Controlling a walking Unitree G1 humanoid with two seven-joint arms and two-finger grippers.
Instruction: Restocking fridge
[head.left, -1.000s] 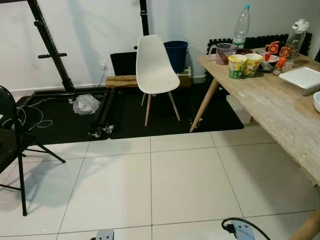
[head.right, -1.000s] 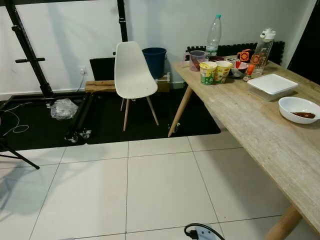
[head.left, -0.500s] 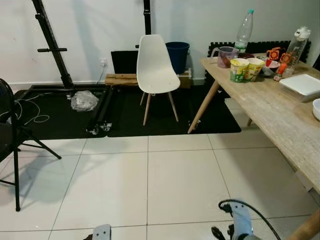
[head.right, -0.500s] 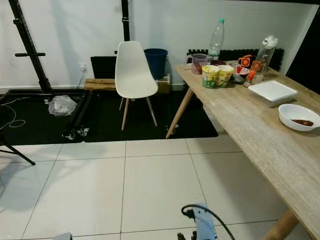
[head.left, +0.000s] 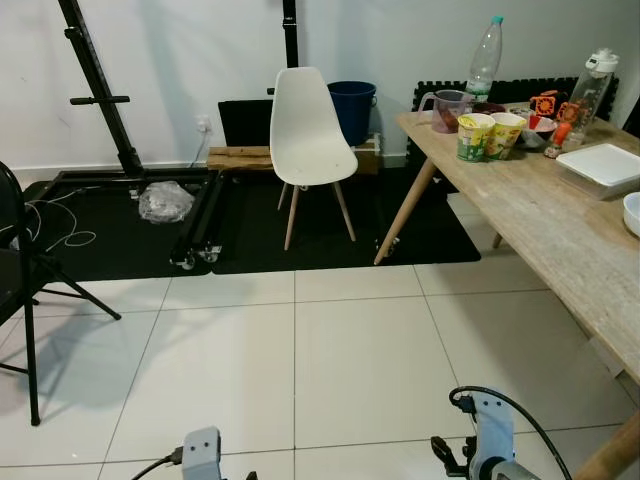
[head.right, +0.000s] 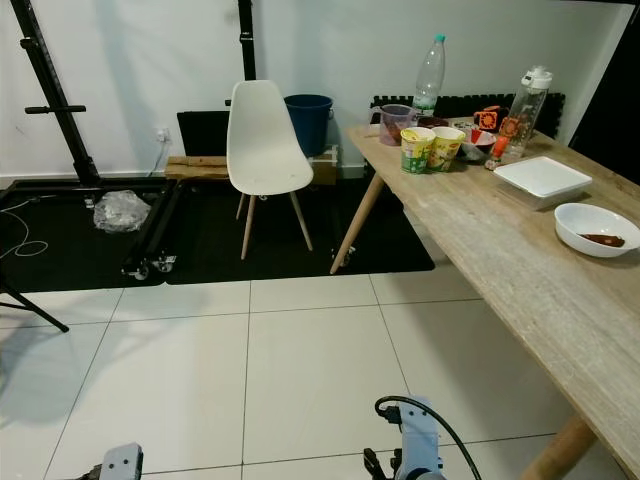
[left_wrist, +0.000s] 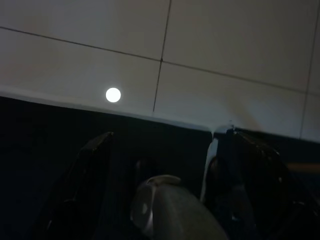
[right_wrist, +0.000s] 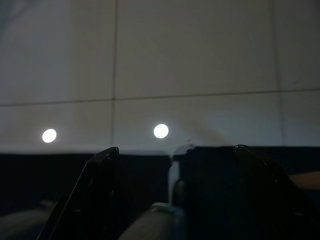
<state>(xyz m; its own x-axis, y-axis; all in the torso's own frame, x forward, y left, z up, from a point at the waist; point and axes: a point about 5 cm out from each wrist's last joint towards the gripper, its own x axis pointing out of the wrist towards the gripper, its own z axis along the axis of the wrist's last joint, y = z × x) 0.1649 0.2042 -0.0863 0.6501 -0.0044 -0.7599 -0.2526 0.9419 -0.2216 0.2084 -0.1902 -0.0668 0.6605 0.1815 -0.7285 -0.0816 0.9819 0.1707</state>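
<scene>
A long wooden table (head.right: 520, 270) runs along the right side. At its far end stand a clear plastic bottle (head.right: 427, 68), two yellow-green cups (head.right: 428, 148), a measuring jug (head.right: 394, 122), a tall drinks bottle (head.right: 525, 98) and small orange-red items. Nearer are a white flat container (head.right: 543, 177) and a white bowl (head.right: 597, 224) with something brown in it. Both arms hang low over the tiled floor: the left wrist (head.left: 202, 455) and right wrist (head.left: 488, 440) show at the bottom edge. The left gripper (left_wrist: 170, 135) and right gripper (right_wrist: 177, 148) are open, with nothing between their fingers.
A white chair (head.left: 308, 130) stands on a black mat (head.left: 300, 225) by the far wall, with a blue bin (head.left: 352, 108) behind it. A black metal rack (head.left: 100, 100) and a crumpled plastic bag (head.left: 166, 202) are at the left, a black folding chair (head.left: 25, 300) nearer.
The camera has shifted a little. Both wrists have risen further into view at the bottom edge. Nothing on the table has moved.
</scene>
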